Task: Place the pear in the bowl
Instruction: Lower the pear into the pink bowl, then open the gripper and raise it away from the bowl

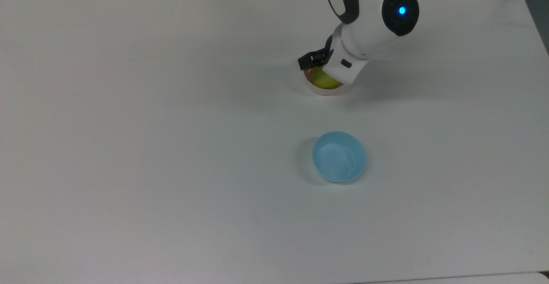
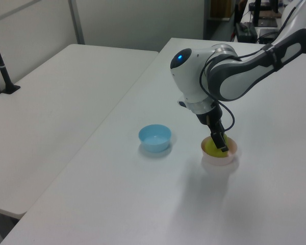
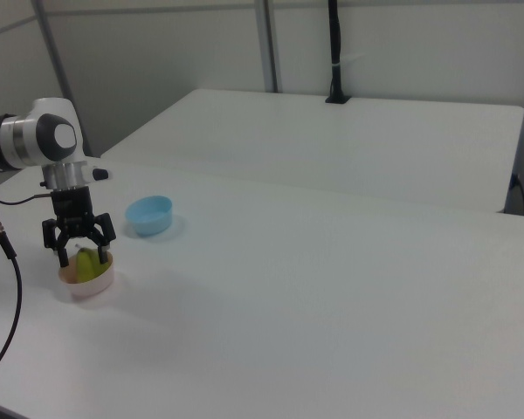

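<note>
The pear (image 1: 321, 79) sits inside the pink bowl (image 1: 318, 90), low enough that the rim hides its underside in the left view and the right view. The bowl stands on the white table (image 1: 171, 146), well apart from the blue bowl (image 1: 339, 156), which holds nothing.

The gripper (image 3: 79, 247) hangs directly over the pink bowl with its fingers reaching down into it. In the right view the two fingers stand spread, one on each side of the pear, with a gap visible between the left finger and the fruit; judged from this, the grip is released and the pear rests on the bowl, not on the fingers (the top view agrees, one black finger lying out at the rim on the top view's left).

Step in hand: release, at or just past completion. The placing itself appears done.

Next move, as a judgement: a straight vertical lift clear of the bowl, fingers kept apart. The bowl is small and light-looking, and a finger is close to its wall; any sideways drift on the way up could catch the rim and tip or drag the bowl.
</note>
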Controlling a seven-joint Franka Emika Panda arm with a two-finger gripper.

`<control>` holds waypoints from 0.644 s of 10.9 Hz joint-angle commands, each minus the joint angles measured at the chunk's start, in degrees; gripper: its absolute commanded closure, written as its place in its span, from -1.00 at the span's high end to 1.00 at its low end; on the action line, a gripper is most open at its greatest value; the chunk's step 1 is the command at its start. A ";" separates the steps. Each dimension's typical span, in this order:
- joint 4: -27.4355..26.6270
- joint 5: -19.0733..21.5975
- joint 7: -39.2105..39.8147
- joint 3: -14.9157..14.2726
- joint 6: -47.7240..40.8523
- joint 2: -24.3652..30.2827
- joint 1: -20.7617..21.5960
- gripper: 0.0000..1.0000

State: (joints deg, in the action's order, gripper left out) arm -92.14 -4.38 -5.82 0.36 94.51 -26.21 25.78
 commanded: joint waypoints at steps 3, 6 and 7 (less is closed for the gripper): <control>-0.06 -0.54 -0.77 -1.50 -1.52 8.53 -1.77 1.00; -0.06 -0.02 -0.86 -1.59 -1.61 14.77 -8.52 1.00; 0.03 0.07 -0.86 -1.59 -1.52 16.44 -11.25 1.00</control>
State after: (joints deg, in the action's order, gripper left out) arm -90.74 -4.54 -5.93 -1.21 94.20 -14.68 19.47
